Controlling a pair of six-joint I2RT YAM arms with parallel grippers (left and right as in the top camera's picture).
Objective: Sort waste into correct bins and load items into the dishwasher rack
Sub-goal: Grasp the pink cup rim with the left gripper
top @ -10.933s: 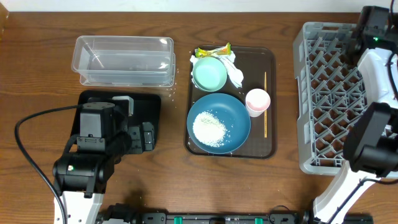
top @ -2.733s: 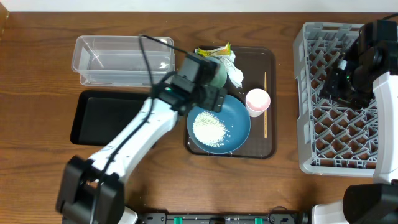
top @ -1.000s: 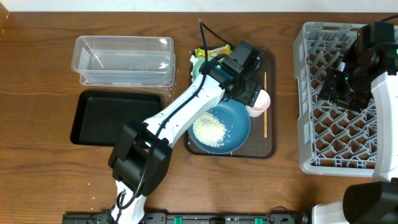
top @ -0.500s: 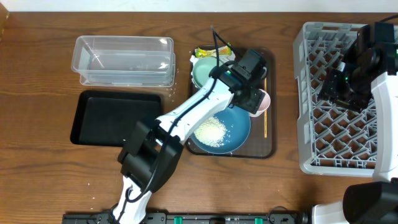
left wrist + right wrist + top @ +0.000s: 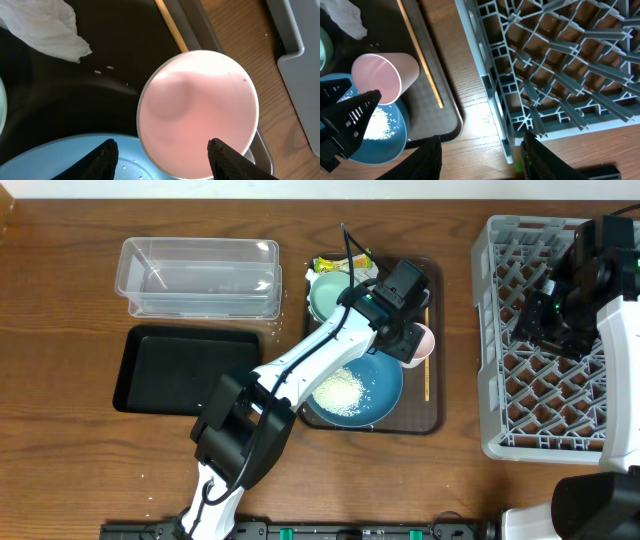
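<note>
Starting out, basically: left gripper [image 5: 162, 155] straddles rim of cup [image 5: 197, 110] on brown tray [image 5: 415, 416], jaws partly open, not clamped (gap on one side). Right gripper [image 5: 480, 155] open, empty, beside rack [image 5: 545, 330]. Rack, tub [image 5: 200, 275], black tray [image 5: 185, 365] all empty; rice [image 5: 337, 388], tissue [image 5: 47, 25], wrapper [image 5: 340, 264], bowl [image 5: 325, 297], dish [image 5: 382, 380], stick [image 5: 427, 375] unsorted.

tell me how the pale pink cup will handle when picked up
The pale pink, plastic-looking cup looks empty and thin-walled, so it is probably light and slightly springy under a squeeze. Its smooth wall narrows toward the base, so it may slip in a side grip. Upright on a small base on the dark brown serving tray, a nudge could tip it.
</note>
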